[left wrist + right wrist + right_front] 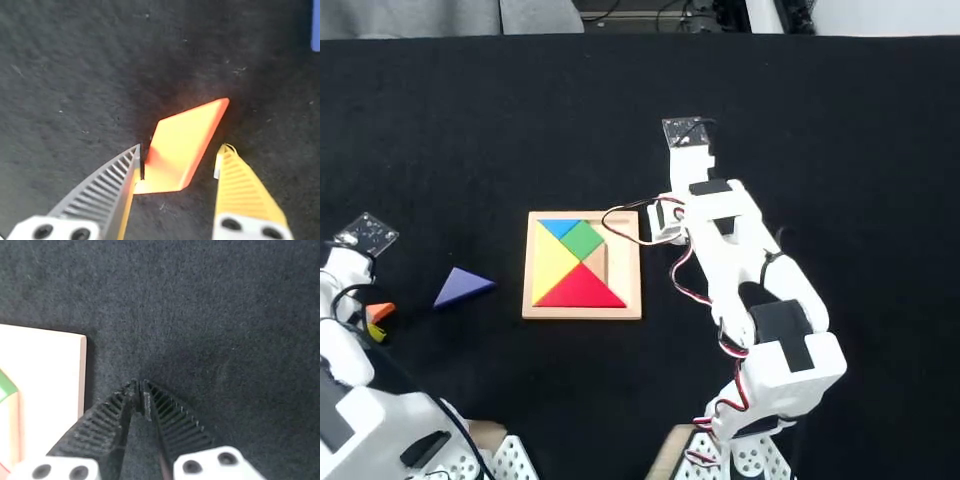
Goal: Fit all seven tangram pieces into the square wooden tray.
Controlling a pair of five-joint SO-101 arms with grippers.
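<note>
Orange parallelogram (192, 131) flat between parted left gripper (181, 148), long axis oblique to it

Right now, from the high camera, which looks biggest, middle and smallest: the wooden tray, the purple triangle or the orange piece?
1. wooden tray
2. purple triangle
3. orange piece, partly hidden, so it may really be bigger than it looks

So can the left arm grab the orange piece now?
Probably yes. The left gripper is open with a finger on each side of the orange piece.
</note>
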